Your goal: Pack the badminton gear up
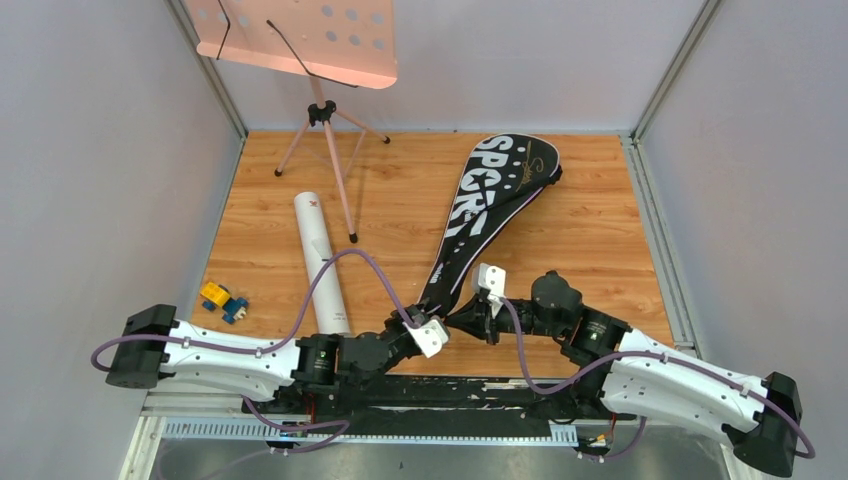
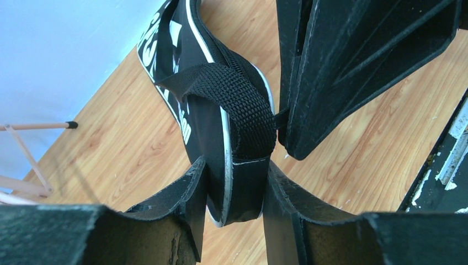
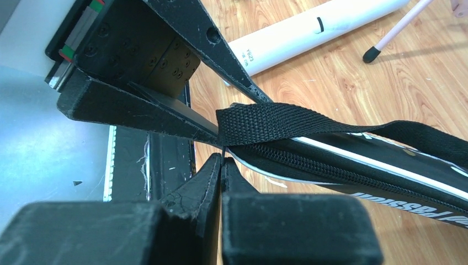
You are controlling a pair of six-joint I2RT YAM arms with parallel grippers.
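Note:
The black bag [image 1: 490,190] lettered SPORT lies slantwise on the wooden floor, narrow end towards the arms. My left gripper [image 1: 440,312] [image 2: 234,187] is shut on that narrow end [image 2: 243,182], a jaw pressing each side just below the woven strap [image 2: 243,105]. My right gripper [image 1: 470,312] [image 3: 222,160] sits close beside it, shut on a thin black tab at the end of the bag's zipper [image 3: 331,168]. The right fingers [image 2: 342,72] fill the upper right of the left wrist view. A long white tube [image 1: 320,260] [image 3: 309,33] lies left of the bag.
A pink perforated music stand [image 1: 300,40] stands at the back left, its tripod legs [image 1: 340,190] reaching near the tube. A small yellow and blue toy [image 1: 222,300] sits at the left. Grey walls enclose the floor, and a black rail [image 1: 400,395] runs along the near edge.

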